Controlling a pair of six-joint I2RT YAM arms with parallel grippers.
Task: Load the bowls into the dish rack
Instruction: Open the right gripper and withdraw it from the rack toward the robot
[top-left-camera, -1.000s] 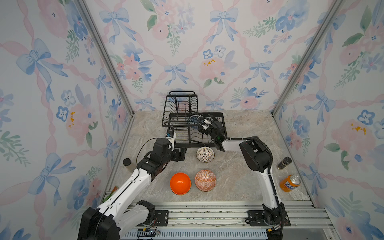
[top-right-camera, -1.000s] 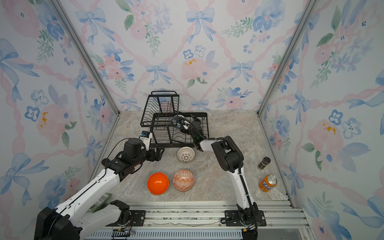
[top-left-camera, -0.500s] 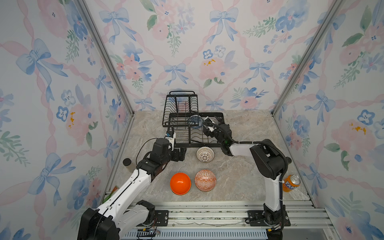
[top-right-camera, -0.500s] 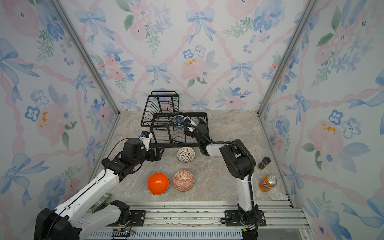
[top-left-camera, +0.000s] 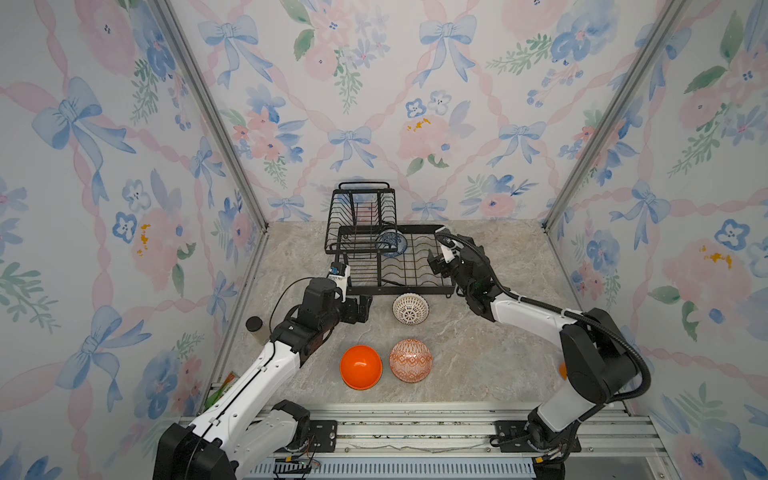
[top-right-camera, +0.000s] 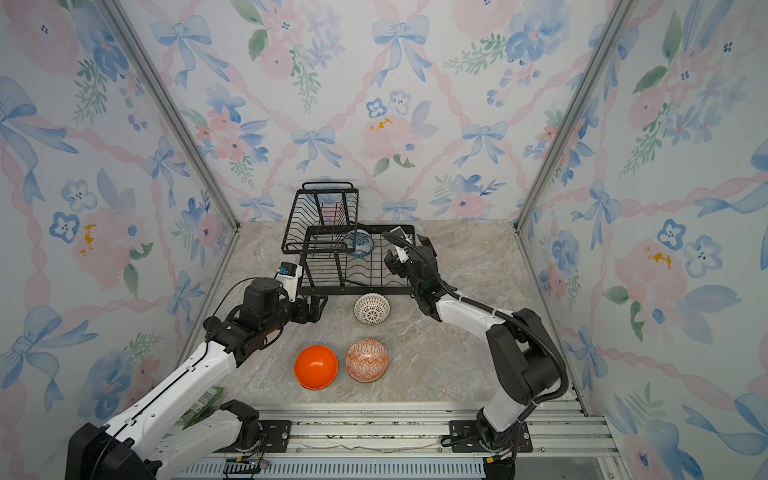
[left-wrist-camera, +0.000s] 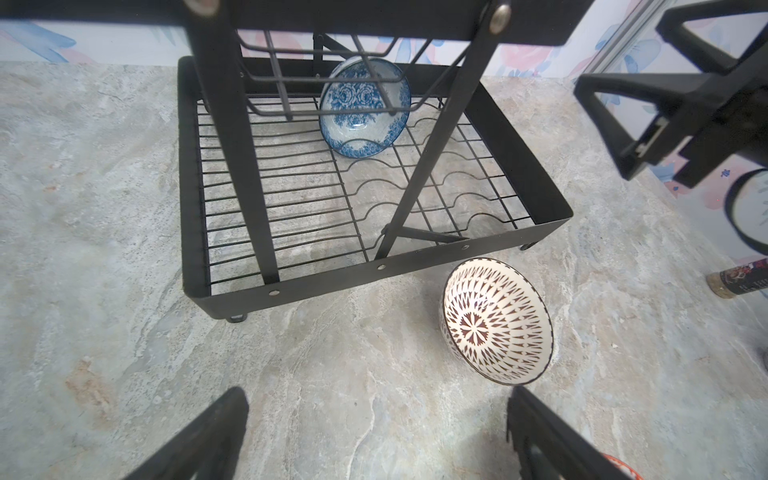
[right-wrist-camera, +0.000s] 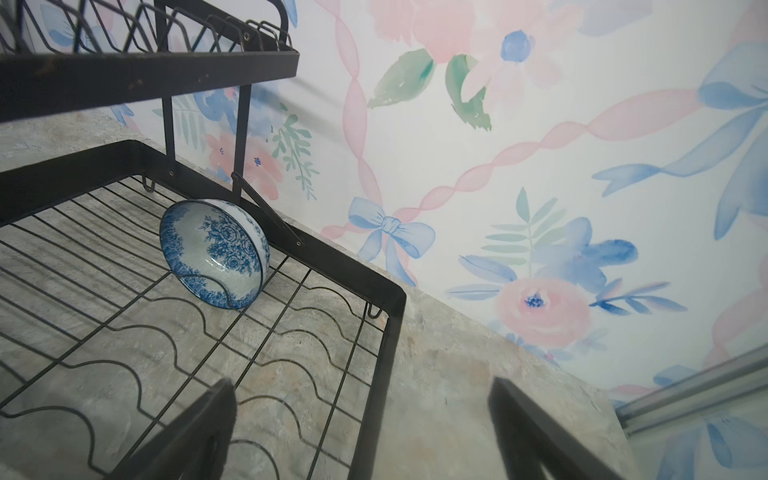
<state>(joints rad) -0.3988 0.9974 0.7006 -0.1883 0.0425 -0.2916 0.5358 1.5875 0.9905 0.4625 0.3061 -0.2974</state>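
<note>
In both top views the dish rack stands at the back of the marble table, its raised basket on the left half. One blue-patterned bowl is already in it, at the back of the lower tray, right beside the basket's leg. The white lattice bowl sits on the table just in front of the rack. Nearer the front edge, the plain orange bowl and the orange-white geometric bowl lie side by side (not quite touching, as far as I can tell). The left gripper hangs low by the rack's front left corner, jaws spread wide and holding nothing. The right gripper is over the tray's right end, also spread wide and empty.

From the left wrist, both fingers frame bare table, far apart. Beyond them the lattice bowl is tipped so that its dark-starred inside faces this camera. It lies just clear of the rack's front wall. The blue bowl stands on edge in the wavy wires at the far side.

From the right wrist, the fingers are again far apart, with nothing between them. They hover above the tray's corner rim. The blue bowl leans in a slot near the back wall, its flowered inside showing.
</note>
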